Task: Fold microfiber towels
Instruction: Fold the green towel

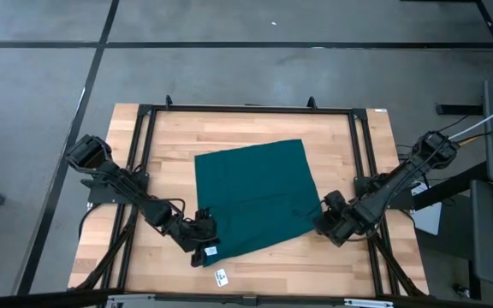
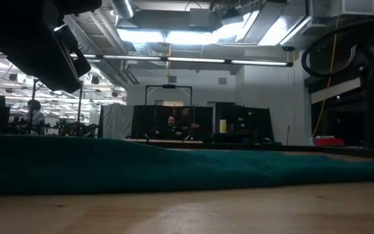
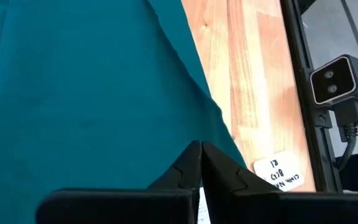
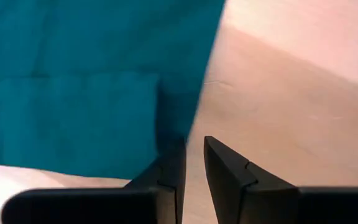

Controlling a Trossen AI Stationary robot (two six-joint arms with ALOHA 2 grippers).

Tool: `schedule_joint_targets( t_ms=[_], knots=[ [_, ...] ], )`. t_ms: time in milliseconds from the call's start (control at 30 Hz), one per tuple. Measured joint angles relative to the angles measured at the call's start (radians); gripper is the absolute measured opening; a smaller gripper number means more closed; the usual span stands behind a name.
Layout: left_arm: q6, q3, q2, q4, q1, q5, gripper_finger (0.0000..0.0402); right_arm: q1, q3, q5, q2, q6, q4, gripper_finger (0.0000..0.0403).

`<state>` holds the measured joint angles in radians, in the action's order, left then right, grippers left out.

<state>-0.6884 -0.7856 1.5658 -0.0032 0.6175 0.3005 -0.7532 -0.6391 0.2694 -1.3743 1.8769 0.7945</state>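
Note:
The dark teal towel (image 1: pixel 255 197) lies spread flat on the wooden table (image 1: pixel 246 128), turned a little askew. It shows as a low teal band (image 2: pixel 174 172) in the low view. My left gripper (image 1: pixel 204 244) is at the towel's near left corner, its fingers shut with their tips over the cloth (image 3: pixel 201 144). My right gripper (image 1: pixel 328 224) points steeply down at the towel's near right corner. A narrow gap remains between its fingers (image 4: pixel 194 140). One tip stands over the cloth's edge (image 4: pixel 188 118) and the other over bare wood. Whether they touch the cloth I cannot tell. My left gripper has its shut fingertips (image 3: pixel 191 155) above the towel at the near left corner (image 3: pixel 219 134), close beside the cloth's edge. The fingers slant down from the table's near left. They hide the cloth beneath them, so the layers do not show. The cloth around them lies flat on the table.
A white handwritten note (image 1: pixel 221 275) lies on the wood near the front edge, beside the left gripper (image 3: pixel 278 174). Black frame rails (image 1: pixel 144 111) border the table. A small camera (image 3: pixel 340 81) sits at the near edge. Bare wood shows beyond the towel's far side. People sit in the room behind (image 2: pixel 177 123).

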Motion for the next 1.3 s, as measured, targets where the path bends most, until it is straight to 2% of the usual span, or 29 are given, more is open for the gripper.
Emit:
schedule_joint_targets(
  t_ms=[300, 467, 567, 700, 800, 900, 967, 1100, 1300],
  knots=[
    [0.02, 0.0, 0.0, 0.0, -0.012, -0.015, 0.0006, -0.005, 0.005, -0.001, -0.015, -0.064, -0.186, 0.0076],
    [0.033, 0.0, -0.004, -0.001, -0.026, -0.031, 0.0004, -0.053, 0.005, -0.08, -0.089, -0.074, -0.328, 0.0067],
    [0.039, 0.0, -0.021, -0.007, -0.026, -0.029, 0.0002, -0.098, -0.006, -0.084, -0.132, -0.022, -0.388, 0.0063],
    [0.039, 0.0, -0.055, -0.108, -0.026, 0.007, 0.0005, -0.152, -0.075, -0.072, -0.187, 0.004, -0.387, 0.0063],
    [0.043, 0.001, -0.07, -0.216, -0.026, 0.047, 0.0005, -0.184, -0.155, -0.064, -0.257, -0.049, -0.392, 0.0064],
    [0.03, 0.027, -0.07, -0.206, -0.03, 0.073, 0.0002, -0.209, -0.249, -0.057, -0.361, -0.167, -0.392, 0.0065],
    [0.022, 0.057, -0.069, -0.157, -0.045, 0.048, 0.0002, -0.225, -0.311, -0.05, -0.423, -0.214, -0.403, 0.0062],
    [-0.005, 0.117, -0.069, -0.081, -0.107, -0.003, 0.0003, -0.266, -0.4, 0.04, -0.518, -0.184, -0.422, 0.0053],
    [0.024, 0.201, -0.015, 0.111, -0.272, -0.191, 0.0003, -0.3, -0.429, 0.226, -0.55, -0.046, -0.385, 0.0045]
  ],
)
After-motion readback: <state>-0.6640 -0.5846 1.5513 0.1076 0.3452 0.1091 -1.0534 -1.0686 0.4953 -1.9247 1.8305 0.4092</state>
